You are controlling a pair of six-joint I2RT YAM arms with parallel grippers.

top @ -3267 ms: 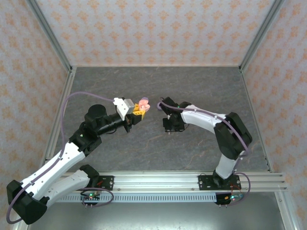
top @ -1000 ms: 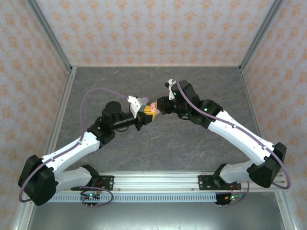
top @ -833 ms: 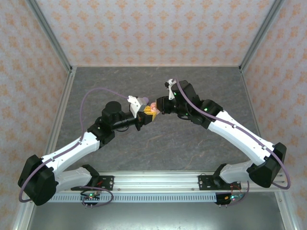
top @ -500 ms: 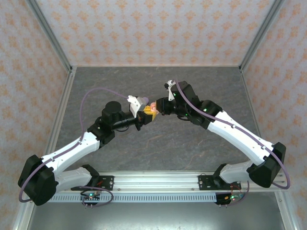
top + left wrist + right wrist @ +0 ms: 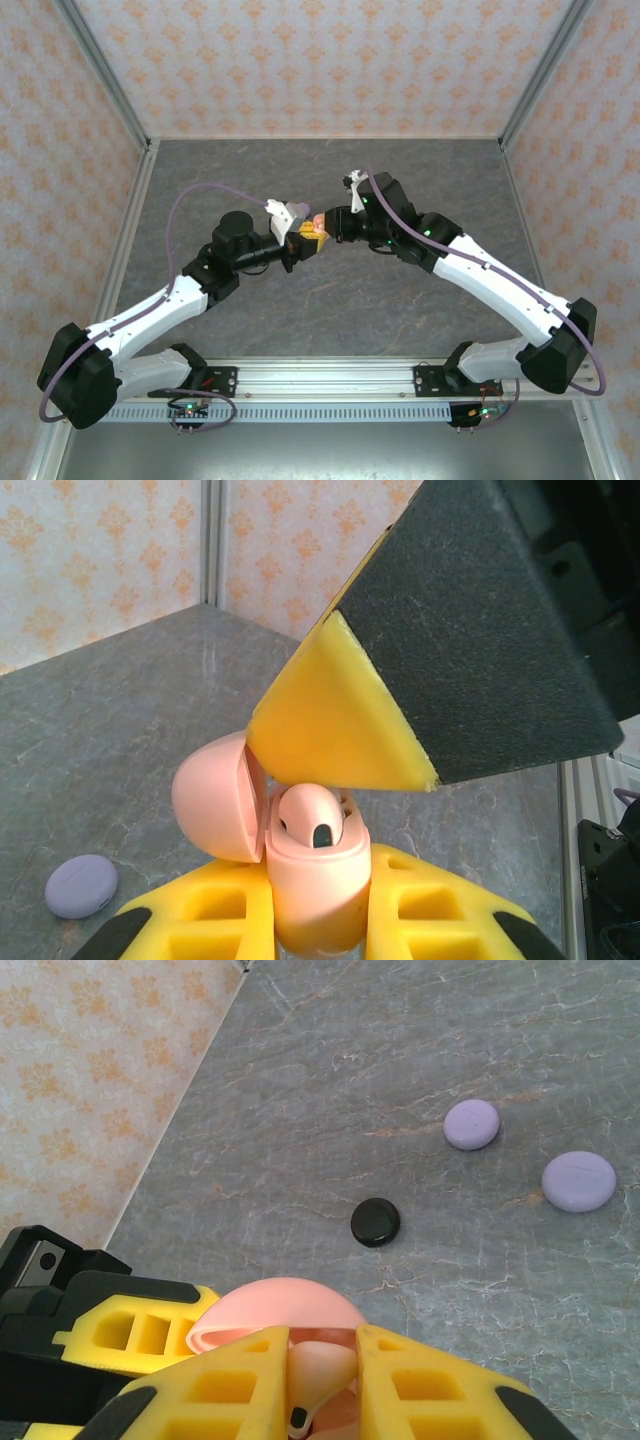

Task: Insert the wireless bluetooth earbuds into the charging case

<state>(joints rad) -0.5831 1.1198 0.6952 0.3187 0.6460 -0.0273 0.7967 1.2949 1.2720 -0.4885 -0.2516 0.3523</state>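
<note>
My left tool [image 5: 318, 925] clamps the open pink charging case [image 5: 320, 870] while my right tool [image 5: 322, 1365] pinches the pink earbud [image 5: 312, 818] at the case's mouth, beside its raised lid [image 5: 215, 795], so I press gently, stem aligned, straight into the case.

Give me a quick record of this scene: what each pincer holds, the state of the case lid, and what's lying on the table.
left pincer: shut on pink charging case
case lid: open
right pincer: shut on pink earbud, at the case's opening
table: one black disc, two lilac discs
</note>
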